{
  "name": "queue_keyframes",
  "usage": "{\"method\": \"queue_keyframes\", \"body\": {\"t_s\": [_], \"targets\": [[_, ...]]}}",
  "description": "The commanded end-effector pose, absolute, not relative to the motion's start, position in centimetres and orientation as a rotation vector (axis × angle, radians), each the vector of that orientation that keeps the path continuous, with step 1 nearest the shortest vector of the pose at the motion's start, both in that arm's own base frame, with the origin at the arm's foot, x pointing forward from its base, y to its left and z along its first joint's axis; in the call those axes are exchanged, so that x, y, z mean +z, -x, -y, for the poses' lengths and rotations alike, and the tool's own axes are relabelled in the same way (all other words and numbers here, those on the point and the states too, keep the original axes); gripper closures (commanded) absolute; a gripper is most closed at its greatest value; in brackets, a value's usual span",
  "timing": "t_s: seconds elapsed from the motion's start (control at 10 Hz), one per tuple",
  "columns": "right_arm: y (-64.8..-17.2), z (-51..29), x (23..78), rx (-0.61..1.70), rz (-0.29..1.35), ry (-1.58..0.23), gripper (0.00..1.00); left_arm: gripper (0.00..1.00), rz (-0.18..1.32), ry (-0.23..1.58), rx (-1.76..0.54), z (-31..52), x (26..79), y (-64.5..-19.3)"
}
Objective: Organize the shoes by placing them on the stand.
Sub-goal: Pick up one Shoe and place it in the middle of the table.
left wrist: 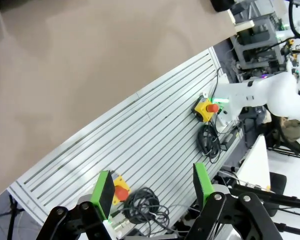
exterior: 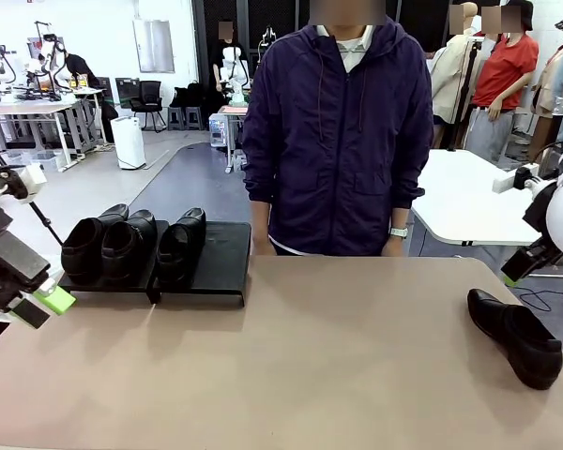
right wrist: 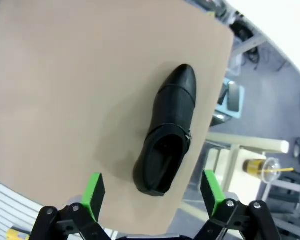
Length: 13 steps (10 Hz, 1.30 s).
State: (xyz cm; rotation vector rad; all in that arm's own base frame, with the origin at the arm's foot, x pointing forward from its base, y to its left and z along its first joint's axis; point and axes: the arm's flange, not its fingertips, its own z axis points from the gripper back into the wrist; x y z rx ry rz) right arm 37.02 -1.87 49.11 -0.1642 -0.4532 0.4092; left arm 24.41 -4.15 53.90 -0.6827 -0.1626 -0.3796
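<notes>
Three black shoes [exterior: 127,246] stand side by side, heels toward me, on the left part of the low black stand [exterior: 223,255] at the far left of the table. A fourth shoe [exterior: 516,337] lies on the tan tabletop at the right edge. The same shoe [right wrist: 167,132] lies below and ahead of my right gripper [right wrist: 153,192], which hovers above it, open and empty. My left gripper [exterior: 39,305] hangs at the table's left edge, in front of the stand. Its green pads [left wrist: 102,192] stand apart with nothing between them.
A person in a dark purple jacket [exterior: 338,131] stands at the far edge, hands low behind the table. The right end of the stand is bare. A slatted metal base [left wrist: 140,145] with a yellow emergency stop button [left wrist: 206,109] and cables lies beyond the table's near edge.
</notes>
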Motion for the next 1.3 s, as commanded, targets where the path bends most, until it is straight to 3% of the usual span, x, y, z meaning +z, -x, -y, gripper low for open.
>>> {"method": "queue_keyframes", "body": {"t_s": [0.0, 0.3, 0.6, 1.2], "targets": [[-35.4, 0.8, 51.3, 0.422, 0.479, 0.173, 0.0, 0.18, 0.16, 0.704, -0.38, 4.0, 54.0, -24.3], [-40.6, 2.9, 46.8, 0.404, 0.279, 0.077, 0.0, 0.18, 0.16, 0.704, -0.38, 4.0, 54.0, -24.3], [-44.3, 4.1, 43.6, 0.331, 0.177, 0.016, 0.0, 0.18, 0.16, 0.704, -0.38, 4.0, 54.0, -24.3], [-47.0, 5.9, 40.4, 0.252, 0.051, -0.068, 0.0, 0.18, 0.16, 0.704, -0.38, 4.0, 54.0, -24.3]]}}
